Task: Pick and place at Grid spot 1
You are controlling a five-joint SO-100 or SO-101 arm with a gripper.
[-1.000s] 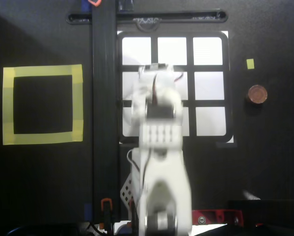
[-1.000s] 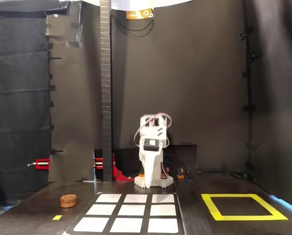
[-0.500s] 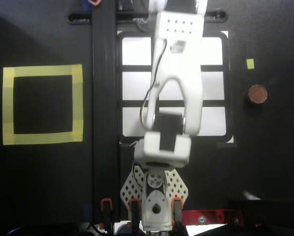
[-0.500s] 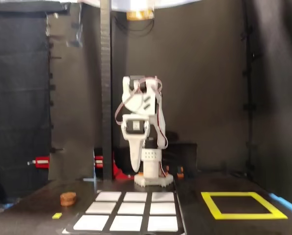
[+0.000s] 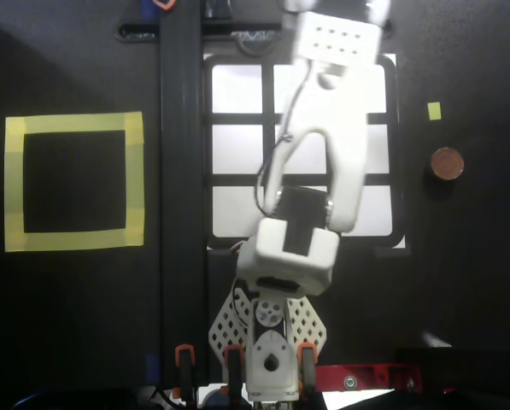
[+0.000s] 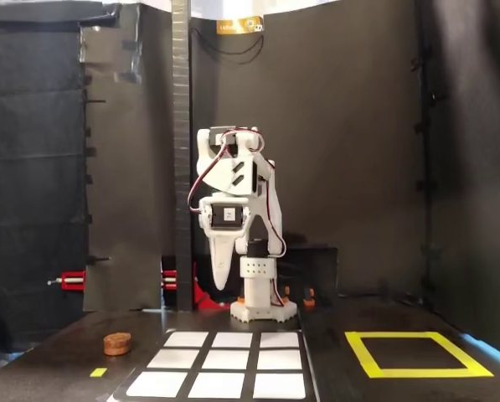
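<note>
Small round brown disc (image 5: 447,163) sits well right of the white arm's gripper (image 6: 221,280) in overhead view, beyond the grid; jaws look together, empty.

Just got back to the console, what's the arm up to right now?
The white arm is folded up above the table, its gripper hanging in the air and holding nothing visible. The brown disc lies on the black table beside the 3x3 grid, near a small yellow marker. Grid spot 1 is bare. The yellow-tape square is empty too.
</note>
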